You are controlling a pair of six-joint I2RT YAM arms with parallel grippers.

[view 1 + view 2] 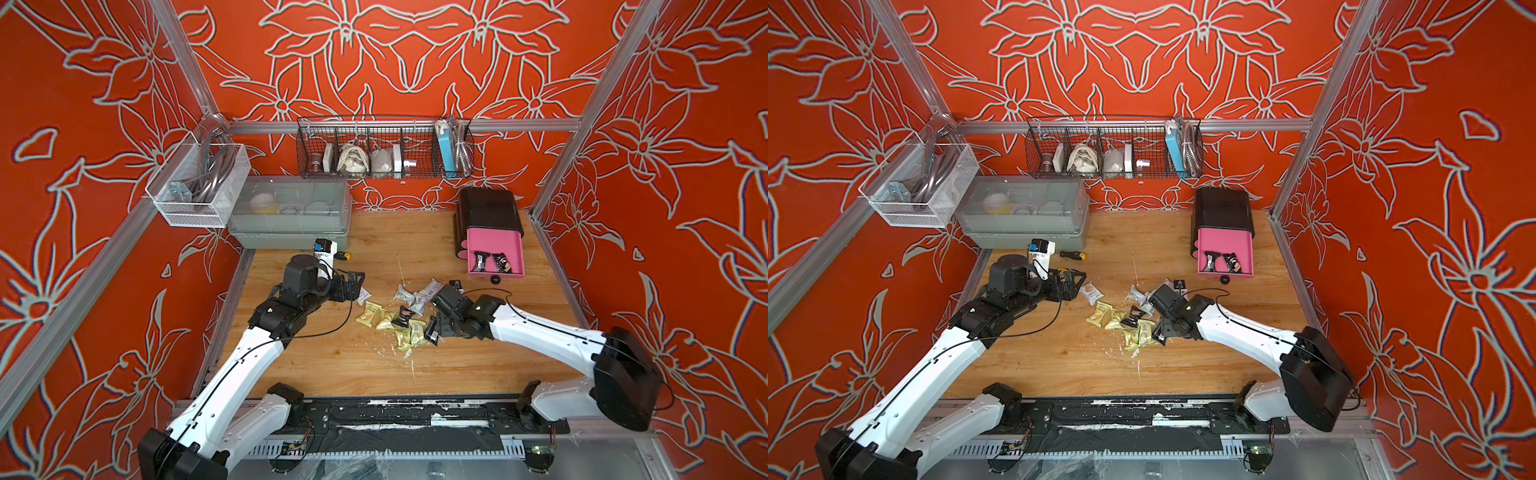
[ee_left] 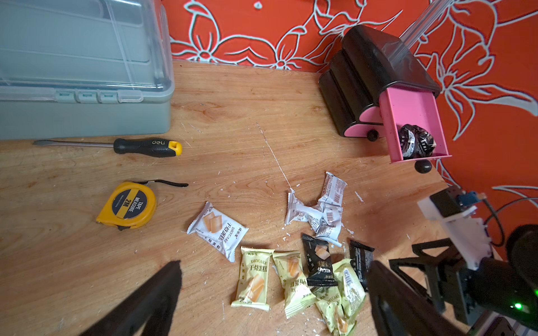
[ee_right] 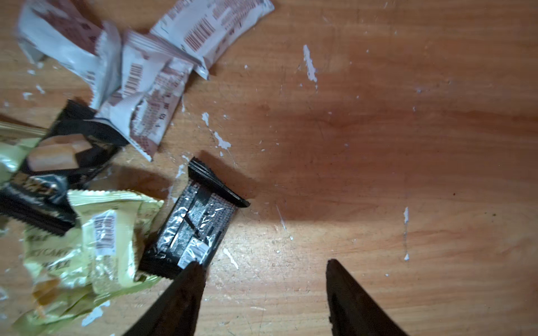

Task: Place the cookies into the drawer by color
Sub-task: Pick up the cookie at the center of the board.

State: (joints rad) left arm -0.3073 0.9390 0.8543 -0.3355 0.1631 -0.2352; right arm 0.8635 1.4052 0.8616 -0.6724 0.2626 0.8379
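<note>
Cookies (image 1: 409, 320): white, yellow-green and black packets heaped unsorted on the surface (image 1: 415, 370) before the drawer (image 1: 492, 239), top tray pulled out for blacks, two black packets (image 1: 491, 262) inside; right jaws parted, empty, beside another black packet (image 3: 192, 227); left jaws spread, idle.

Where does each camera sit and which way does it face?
Top views: high overhead, looking down and forward over the wooden table to the back wall; left arm and right arm show.
Left wrist: on the left arm, looking across the table toward the black chest with pink drawers; the open left gripper shows.
Right wrist: close over the table, looking down; the open right gripper shows, one finger at a black crinkly packet.
Shared: both wrist views show that packet and the white and yellow-green packets.
</note>
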